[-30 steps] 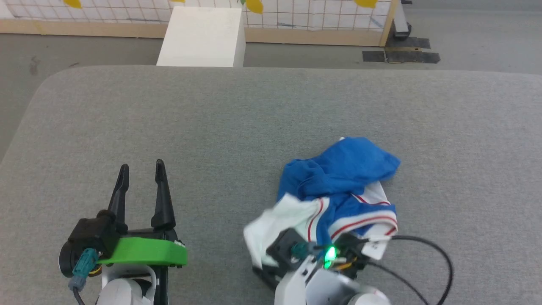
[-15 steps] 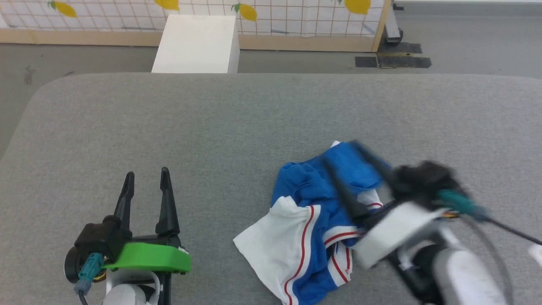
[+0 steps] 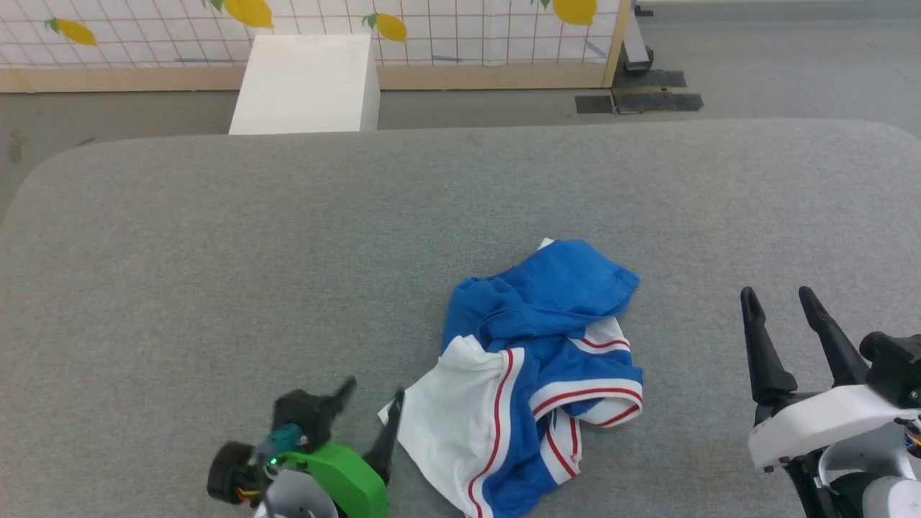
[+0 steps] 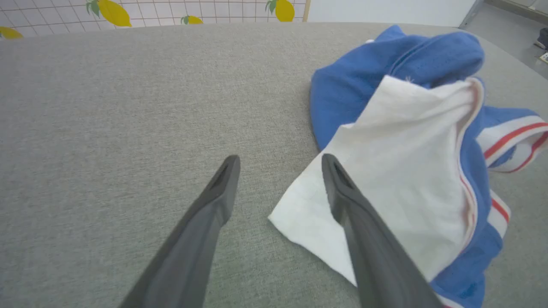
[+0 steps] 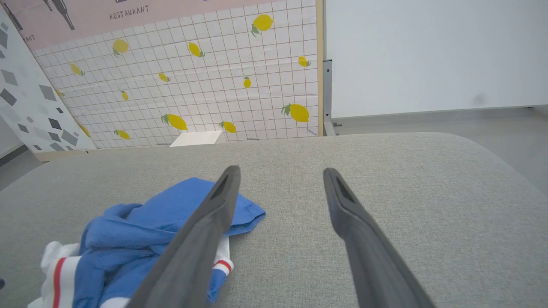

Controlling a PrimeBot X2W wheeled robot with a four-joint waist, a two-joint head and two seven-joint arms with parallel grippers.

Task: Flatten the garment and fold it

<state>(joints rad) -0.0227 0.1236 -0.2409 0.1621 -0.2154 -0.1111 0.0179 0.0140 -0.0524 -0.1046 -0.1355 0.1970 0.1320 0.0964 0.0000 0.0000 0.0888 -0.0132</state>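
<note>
The garment [image 3: 536, 338] lies crumpled on the grey padded table [image 3: 288, 230], right of centre near the front: blue cloth bunched at the back, a white sleeve with red stripes spread toward me. My left gripper [image 3: 374, 388] is open, angled right, its fingertips at the white sleeve's left corner. In the left wrist view the left gripper [image 4: 280, 157] has one finger [image 4: 364, 239] over the edge of the garment's [image 4: 411, 162] sleeve and the other over bare table. My right gripper [image 3: 777, 293] stands open and empty, well right of the garment. The right wrist view has the right gripper [image 5: 281, 170] above the table, the garment [image 5: 141, 231] at its lower left.
A white box [image 3: 302, 83] stands on the floor just beyond the table's far edge. Behind it runs a lemon-patterned partition [image 3: 432, 29] with a wooden base. Bare table spreads to the left and behind the garment.
My right gripper opened, let go of the garment and swung away to the right. The left gripper turned and moved right to the white sleeve's corner. The head camera has shifted.
</note>
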